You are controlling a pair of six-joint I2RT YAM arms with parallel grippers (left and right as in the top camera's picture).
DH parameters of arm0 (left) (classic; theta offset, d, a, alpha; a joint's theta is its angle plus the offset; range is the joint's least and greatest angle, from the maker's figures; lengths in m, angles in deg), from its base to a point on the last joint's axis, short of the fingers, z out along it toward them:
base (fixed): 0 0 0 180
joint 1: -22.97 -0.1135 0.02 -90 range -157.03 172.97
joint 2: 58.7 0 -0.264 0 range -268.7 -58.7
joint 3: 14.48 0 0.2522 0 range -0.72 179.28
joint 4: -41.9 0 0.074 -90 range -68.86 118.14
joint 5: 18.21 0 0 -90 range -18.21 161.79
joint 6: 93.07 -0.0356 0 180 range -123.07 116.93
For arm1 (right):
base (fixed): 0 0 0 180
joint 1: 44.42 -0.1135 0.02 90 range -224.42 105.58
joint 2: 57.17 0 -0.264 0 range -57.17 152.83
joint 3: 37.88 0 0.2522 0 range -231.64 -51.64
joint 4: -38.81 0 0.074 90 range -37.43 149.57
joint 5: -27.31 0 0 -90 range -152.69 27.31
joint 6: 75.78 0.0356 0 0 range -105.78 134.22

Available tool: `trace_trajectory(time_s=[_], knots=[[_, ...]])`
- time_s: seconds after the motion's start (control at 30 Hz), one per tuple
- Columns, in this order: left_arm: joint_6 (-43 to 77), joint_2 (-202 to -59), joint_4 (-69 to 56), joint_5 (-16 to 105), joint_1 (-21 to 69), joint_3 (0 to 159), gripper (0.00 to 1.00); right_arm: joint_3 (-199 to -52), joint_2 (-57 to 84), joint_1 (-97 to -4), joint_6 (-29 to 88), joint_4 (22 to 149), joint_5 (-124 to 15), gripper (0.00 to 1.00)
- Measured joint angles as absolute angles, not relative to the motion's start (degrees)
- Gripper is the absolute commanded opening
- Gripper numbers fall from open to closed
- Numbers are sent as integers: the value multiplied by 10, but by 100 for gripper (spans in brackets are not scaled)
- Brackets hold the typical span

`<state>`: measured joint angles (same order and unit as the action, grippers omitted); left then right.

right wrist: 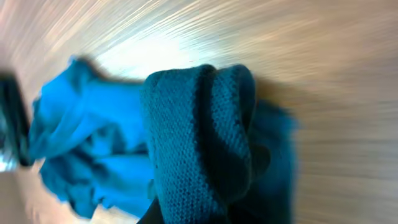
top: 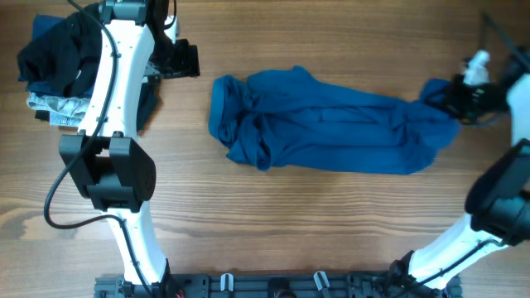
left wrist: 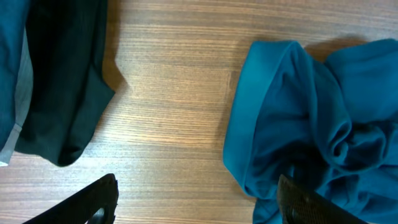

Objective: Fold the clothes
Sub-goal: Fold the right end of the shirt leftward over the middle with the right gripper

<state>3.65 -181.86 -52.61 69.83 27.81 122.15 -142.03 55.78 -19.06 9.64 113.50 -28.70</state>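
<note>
Two heaps on your table (top: 331, 223), basically. Far left you've got a pile of dark clothes (top: 58, 66). Your left gripper (top: 184, 60) is near it, fingers spread wide and holding nothing, hovering over bare wood between that pile and the blue shirt (top: 323, 120). The shirt lies crumpled mid-table, stretched out sideways, with its left edge rolled up in folds. Over at its right end your right gripper (top: 451, 98) is pinched onto a bunched fold of the fabric, which fills most of the right wrist view.
</note>
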Motion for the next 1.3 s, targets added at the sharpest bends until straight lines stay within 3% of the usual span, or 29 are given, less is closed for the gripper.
trace_trajectory(time_s=[0.37, 0.43, 0.47, 0.5, 0.57, 0.97, 1.3], knots=[[37, -1819, -514, 698, 278, 1221, 82, -1420, 558, -443, 164, 1091, -302, 9], [37, -1819, -513, 698, 278, 1221, 82, -1420, 558, -477, 180, 1077, -315, 29], [37, -1819, -512, 698, 278, 1221, 82, -1420, 558, -492, 185, 1071, -319, 54], [37, -1819, -511, 698, 278, 1221, 82, -1420, 558, -506, 192, 1065, -324, 66], [37, -1819, -511, 698, 278, 1221, 82, -1420, 558, -524, 198, 1056, -326, 73], [37, -1819, -503, 697, 278, 1221, 79, -1420, 558, -556, 195, 1044, -298, 79], [31, -1836, -493, 593, 278, 1176, 85, -1520, 558, -508, 193, 1174, -562, 86]])
